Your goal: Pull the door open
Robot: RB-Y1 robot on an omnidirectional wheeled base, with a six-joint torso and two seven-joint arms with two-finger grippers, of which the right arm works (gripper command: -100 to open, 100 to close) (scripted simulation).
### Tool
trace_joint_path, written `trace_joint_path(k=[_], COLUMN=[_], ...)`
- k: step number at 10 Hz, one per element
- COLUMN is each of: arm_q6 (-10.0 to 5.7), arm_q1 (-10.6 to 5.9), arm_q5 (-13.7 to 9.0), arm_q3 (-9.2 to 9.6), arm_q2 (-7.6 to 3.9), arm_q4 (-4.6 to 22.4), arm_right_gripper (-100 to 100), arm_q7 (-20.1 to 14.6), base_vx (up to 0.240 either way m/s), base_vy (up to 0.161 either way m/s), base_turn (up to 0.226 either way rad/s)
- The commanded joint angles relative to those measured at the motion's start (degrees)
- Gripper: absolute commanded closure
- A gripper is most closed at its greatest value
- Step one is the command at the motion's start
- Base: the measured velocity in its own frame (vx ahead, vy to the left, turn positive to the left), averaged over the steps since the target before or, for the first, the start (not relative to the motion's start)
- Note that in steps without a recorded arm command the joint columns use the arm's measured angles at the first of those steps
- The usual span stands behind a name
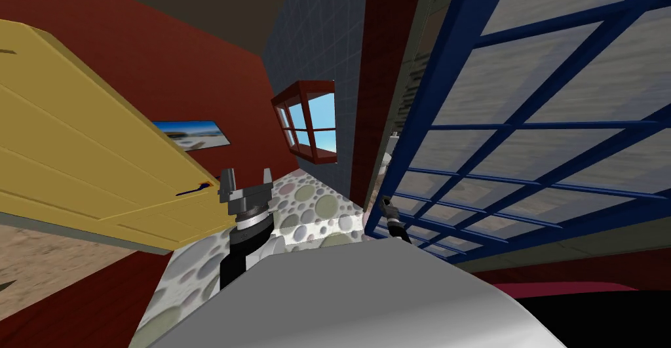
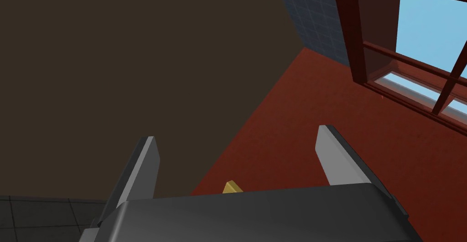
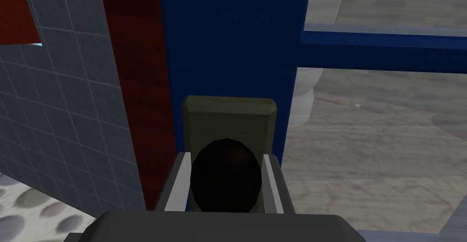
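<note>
A blue-framed door with glass panes (image 1: 524, 141) stands on my right, its blue stile (image 3: 228, 38) close in the right wrist view. On that stile sits an olive plate (image 3: 229, 116) carrying a black round knob (image 3: 225, 175). My right gripper (image 3: 226, 180) is shut on the knob, one finger pressing each side; in the head view the right gripper (image 1: 388, 208) is small at the door's edge. My left gripper (image 1: 246, 179) is held up in front of me, open, with nothing between its fingers (image 2: 335, 157).
A yellow door (image 1: 85, 160) with a blue lever handle (image 1: 195, 189) stands open on my left. Red walls, a grey tiled wall (image 3: 59, 93) and a red-framed window (image 1: 311, 121) close a narrow passage with a pebble-patterned floor (image 1: 314, 206).
</note>
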Motion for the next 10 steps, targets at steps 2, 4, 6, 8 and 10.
trace_joint_path(k=[2,4,6,8,10], arm_q6=[-0.47,-0.97,-1.45,-1.85,-2.12], arm_q1=[0.54,1.11,1.67,2.13,2.91], arm_q5=[0.79,1.62,2.44,3.11,3.59], arm_q3=[1.47,3.03,4.55,5.8,6.76], arm_q2=[-0.82,-1.67,-2.52,-3.21,-3.83], arm_q4=[-0.46,-0.94,-1.41,-1.79,-2.13], arm_right_gripper=[100,100,100,100,100], arm_q7=[-1.3,-2.67,-4.01,-5.12,-5.91], base_vx=[-0.172,-0.246,-0.268,-0.236,-0.138], base_vy=[-0.003,0.003,-0.001,-0.022,-0.028], base_turn=[0.084,0.077,0.081,0.065,0.064])
